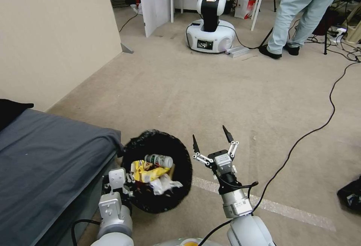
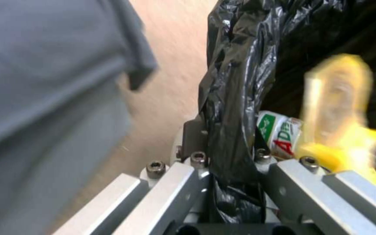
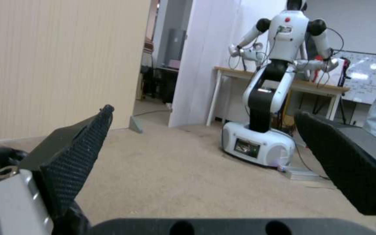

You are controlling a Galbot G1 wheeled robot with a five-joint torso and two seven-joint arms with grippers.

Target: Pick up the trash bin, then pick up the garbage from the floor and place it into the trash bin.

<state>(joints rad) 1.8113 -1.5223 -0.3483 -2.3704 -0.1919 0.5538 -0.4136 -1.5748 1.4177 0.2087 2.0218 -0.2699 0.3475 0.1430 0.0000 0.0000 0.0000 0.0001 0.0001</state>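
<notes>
Gripping the left rim of the trash bin, the left gripper is pinching the crinkly black liner between its jaws, one finger outside the rim and one inside, as the left wrist view makes plain. Inside the bin are lying a small plastic bottle with a green-and-red label, yellow snack wrappers and a crumpled white tissue. Just to the bin's left is standing a bed draped in grey cloth, its corner nearly touching the liner. To the bin's right, the right gripper is hovering above the floor, its two black-tipped jaws spread wide with nothing between them. A black cable is trailing across the beige carpet past a pale tape line, and something black is lying at the right edge. Farther off, a white-and-black robot on a round base is standing near a white partition.
</notes>
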